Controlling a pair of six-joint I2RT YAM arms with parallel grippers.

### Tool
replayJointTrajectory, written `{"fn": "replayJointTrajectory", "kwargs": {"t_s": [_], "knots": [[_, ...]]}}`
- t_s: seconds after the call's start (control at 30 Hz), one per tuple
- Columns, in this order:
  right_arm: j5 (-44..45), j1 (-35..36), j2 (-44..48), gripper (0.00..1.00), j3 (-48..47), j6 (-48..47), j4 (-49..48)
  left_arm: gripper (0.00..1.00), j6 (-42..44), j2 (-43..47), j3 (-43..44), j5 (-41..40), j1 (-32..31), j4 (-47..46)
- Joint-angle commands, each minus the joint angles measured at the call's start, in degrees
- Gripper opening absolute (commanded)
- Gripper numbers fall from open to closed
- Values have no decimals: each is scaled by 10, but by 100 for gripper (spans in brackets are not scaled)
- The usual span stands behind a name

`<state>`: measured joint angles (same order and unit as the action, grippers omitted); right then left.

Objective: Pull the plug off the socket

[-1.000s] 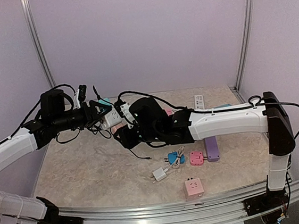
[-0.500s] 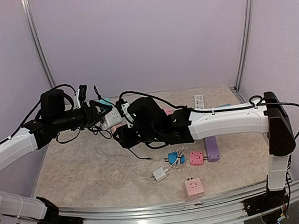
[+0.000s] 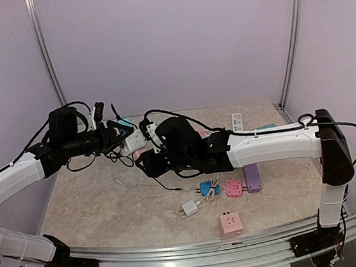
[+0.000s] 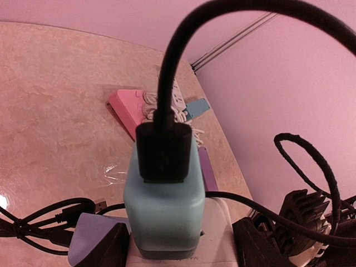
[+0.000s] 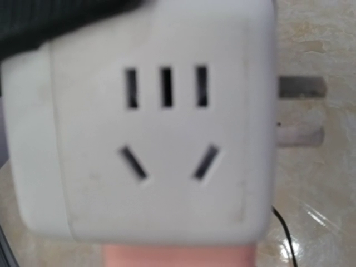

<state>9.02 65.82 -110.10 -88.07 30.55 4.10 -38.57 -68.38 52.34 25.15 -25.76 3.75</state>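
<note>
Over on the left, the left gripper (image 3: 113,139) is holding the socket (image 3: 132,141) up off the table (image 3: 103,205), its black fingers (image 4: 105,247) pressing in on either side of that white, round-cornered plastic cube. The plug (image 4: 164,203), a smooth teal block, is sitting fully seated on top of it. A matte black connector (image 4: 165,147) and its rubbery cable (image 4: 167,67) are rising out of the plug. To my eye the pull is not yet done, and the whole separation is left to do. A pink piece (image 5: 178,257) is showing just under the cube, and two dull metal prongs (image 5: 300,87) are sticking out of its side. The right gripper (image 3: 148,163) is staying close against the socket from the other side. Its fingers are not showing, so I cannot tell whether they are gripping anything. Further right, on the marbled beige surface, a white charger (image 3: 190,207), a purple strip (image 3: 252,176) and a pink cube (image 3: 231,223) are lying well apart from the arms.
</note>
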Motion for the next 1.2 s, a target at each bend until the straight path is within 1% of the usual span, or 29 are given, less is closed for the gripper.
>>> {"fn": "replayJointTrajectory", "kwargs": {"t_s": [0.0,0.23,0.33,0.6,0.8,0.87,1.03,1.17], "knots": [[24,-8,38,0,14,-40,25,23,25,11,28,-36,27,-13],[27,17,40,0,6,-128,35,23,26,10,29,-33,30,-13],[34,30,36,0,-1,-153,44,23,25,9,29,-33,31,-13],[37,36,31,0,-4,-151,40,23,26,10,29,-34,32,-13],[104,33,28,0,-21,-92,76,23,27,11,29,-36,32,-13],[111,27,32,0,-18,-63,82,23,27,12,28,-37,33,-13],[93,2,47,0,8,8,81,23,29,16,27,-41,32,-14],[78,-11,54,0,23,32,79,23,30,15,27,-42,33,-13]]}}
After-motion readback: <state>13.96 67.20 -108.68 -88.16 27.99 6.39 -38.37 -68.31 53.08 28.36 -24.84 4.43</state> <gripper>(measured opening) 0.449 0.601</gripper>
